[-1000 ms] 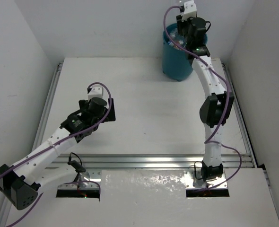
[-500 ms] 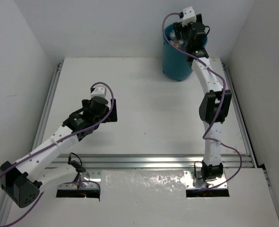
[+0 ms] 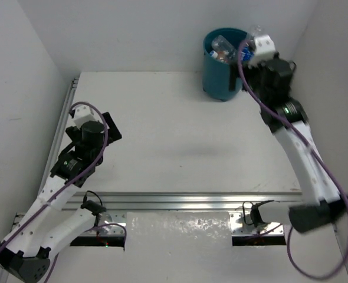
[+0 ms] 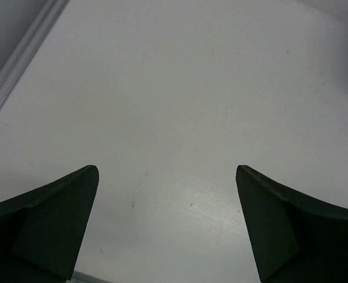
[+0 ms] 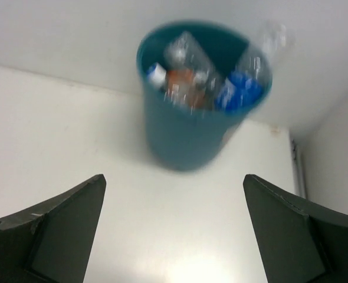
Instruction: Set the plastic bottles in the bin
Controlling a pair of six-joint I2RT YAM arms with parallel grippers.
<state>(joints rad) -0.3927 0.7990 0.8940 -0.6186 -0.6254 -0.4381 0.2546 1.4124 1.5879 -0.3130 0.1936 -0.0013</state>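
Observation:
The teal bin (image 3: 220, 73) stands at the table's far edge, right of centre. Several plastic bottles (image 3: 223, 47) lie piled inside it. The right wrist view shows the bin (image 5: 189, 132) blurred, with an orange bottle (image 5: 183, 79), a blue-labelled one (image 5: 239, 88) and a clear one (image 5: 186, 50) in it. The blue-labelled bottle (image 5: 269, 38) sticks up above the far right rim. My right gripper (image 5: 174, 177) is open and empty, just right of the bin (image 3: 245, 68) and facing it. My left gripper (image 4: 167, 171) is open over bare table at the left (image 3: 106, 130).
An aluminium rail (image 3: 65, 118) runs along the table's left edge and shows in the left wrist view (image 4: 17, 62). Another rail (image 3: 191, 200) crosses the near edge by the arm bases. White walls close in the table on the left, back and right.
My right gripper, partly closed above the bin before, has opened and drawn back to the bin's right. The left arm has swung left, away from the table's middle.

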